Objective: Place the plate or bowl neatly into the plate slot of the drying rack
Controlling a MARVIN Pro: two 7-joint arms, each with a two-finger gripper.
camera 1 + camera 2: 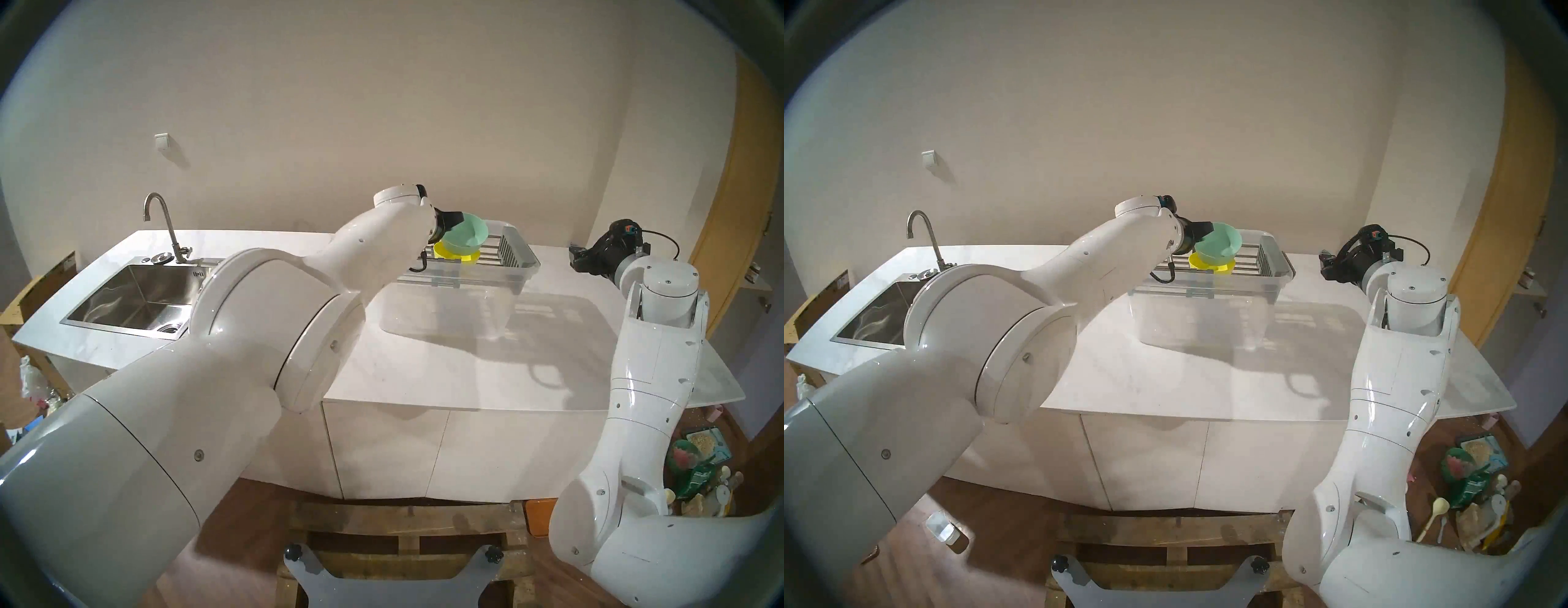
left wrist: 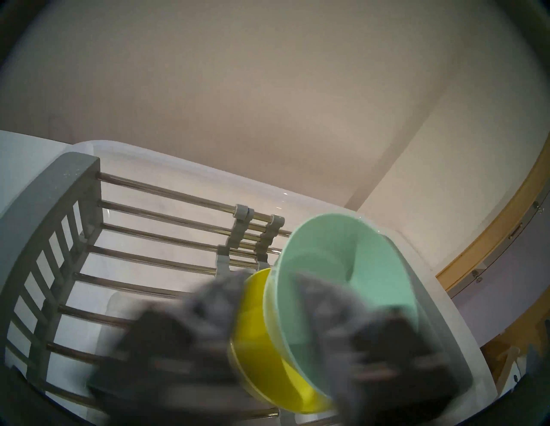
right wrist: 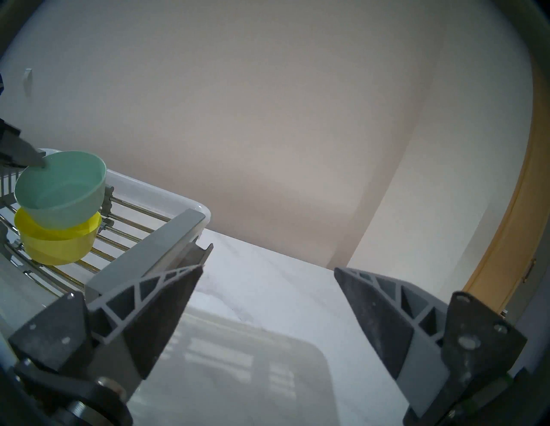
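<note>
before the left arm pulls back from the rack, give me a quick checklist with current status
1. Green bowl nested in yellow bowl: ok, though tilted.
2. Yellow bowl resting on the drying rack rods: ok.
3. Left gripper released from the green bowl's rim: in progress; its fingers are opening.
4. Bowls standing in the plate slot: not ok; they sit on the other side of the grey clips.
5. Right gripper open and clear of the rack: ok.
</note>
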